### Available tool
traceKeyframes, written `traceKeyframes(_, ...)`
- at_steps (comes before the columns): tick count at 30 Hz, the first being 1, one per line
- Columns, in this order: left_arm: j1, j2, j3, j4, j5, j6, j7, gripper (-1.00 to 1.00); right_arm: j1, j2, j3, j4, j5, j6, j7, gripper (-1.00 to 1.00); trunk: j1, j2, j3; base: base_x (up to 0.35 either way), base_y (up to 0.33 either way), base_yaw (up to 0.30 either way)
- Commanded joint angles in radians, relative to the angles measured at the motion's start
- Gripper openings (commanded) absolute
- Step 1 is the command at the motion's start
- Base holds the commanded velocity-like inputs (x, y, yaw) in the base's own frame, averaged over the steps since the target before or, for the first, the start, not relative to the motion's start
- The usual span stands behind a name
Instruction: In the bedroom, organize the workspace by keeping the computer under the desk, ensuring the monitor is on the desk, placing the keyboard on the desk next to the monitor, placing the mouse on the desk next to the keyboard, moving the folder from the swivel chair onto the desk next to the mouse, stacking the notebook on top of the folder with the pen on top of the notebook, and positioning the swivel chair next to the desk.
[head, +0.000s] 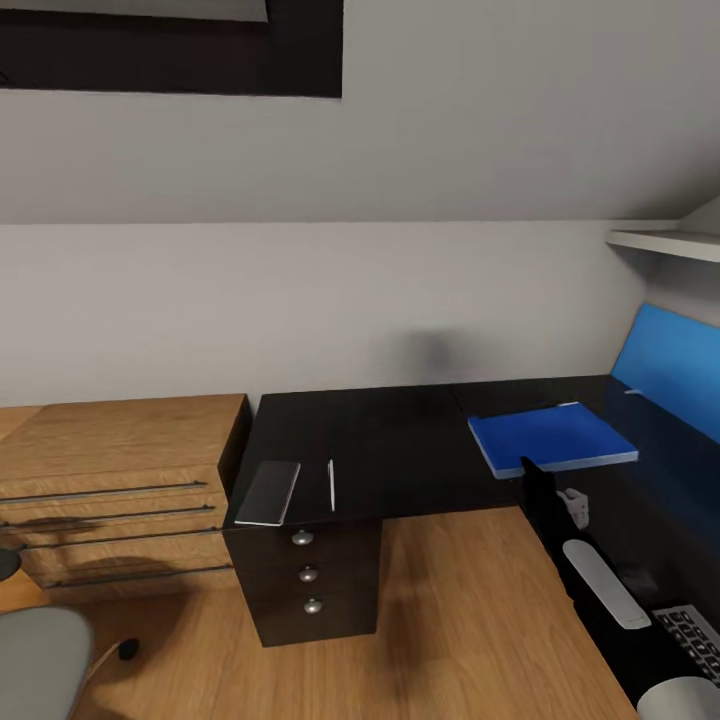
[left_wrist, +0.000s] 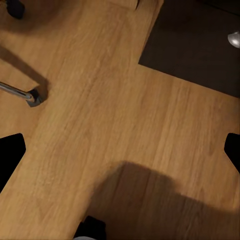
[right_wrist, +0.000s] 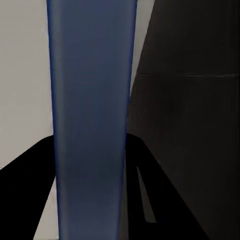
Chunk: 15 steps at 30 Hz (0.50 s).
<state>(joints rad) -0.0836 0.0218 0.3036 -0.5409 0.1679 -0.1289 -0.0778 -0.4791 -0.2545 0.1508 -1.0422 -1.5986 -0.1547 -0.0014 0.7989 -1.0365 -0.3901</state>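
Note:
The bright-blue folder (head: 552, 437) is held up above the glossy black desk (head: 380, 450), near the desk's inner corner. My right gripper (head: 529, 470) sits at the folder's near edge, shut on it. In the right wrist view the folder (right_wrist: 90, 110) runs as a blue band between the two dark fingers (right_wrist: 27, 180). The grey notebook (head: 268, 492) and the white pen (head: 331, 484) lie side by side on the desk's left end. A corner of the keyboard (head: 692, 636) shows at the lower right. The grey swivel chair (head: 38, 662) stands at the lower left. My left gripper (left_wrist: 120, 152) hangs open over the wood floor.
A dark drawer unit (head: 310, 575) with round silver knobs stands under the desk's left end. A light-wood chest of drawers (head: 110, 490) stands to its left. A blue wall panel (head: 672, 365) and a white shelf (head: 660, 240) line the right wall. A chrome chair leg (left_wrist: 19, 93) crosses the floor.

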Motion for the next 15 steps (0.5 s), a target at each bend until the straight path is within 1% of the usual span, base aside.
traceKeyframes(1,-0.001,0.000,0.003,0.001,0.010,-0.001,-0.008,1.00,-0.001,-0.002,-0.001,0.011,-0.010,-0.009,0.000,-1.00,0.000,-0.001,-0.001,0.008,-0.007,0.000)
traceKeyframes(2,-0.001,0.000,0.004,0.001,0.010,-0.002,-0.008,1.00,-0.001,-0.002,-0.058,0.035,-0.010,-0.010,0.000,-1.00,0.000,-0.001,-0.001,0.002,-0.001,0.000)
traceKeyframes(5,-0.001,0.000,0.005,0.001,0.009,-0.002,-0.008,1.00,-0.001,0.000,-0.082,0.073,-0.011,-0.012,-0.008,-1.00,0.000,-0.001,-0.001,0.000,0.000,0.000)
traceKeyframes(10,-0.001,0.000,0.005,0.001,0.009,-0.002,-0.009,1.00,-0.001,0.000,-0.087,0.084,-0.011,-0.025,-0.015,-1.00,0.000,-0.001,-0.001,0.000,0.000,0.000)
traceKeyframes(15,-0.001,0.000,0.006,0.001,0.011,-0.003,-0.012,1.00,-0.001,0.000,-0.087,0.086,-0.011,-0.108,-0.047,-1.00,0.000,-0.001,-0.001,0.000,0.000,0.000)
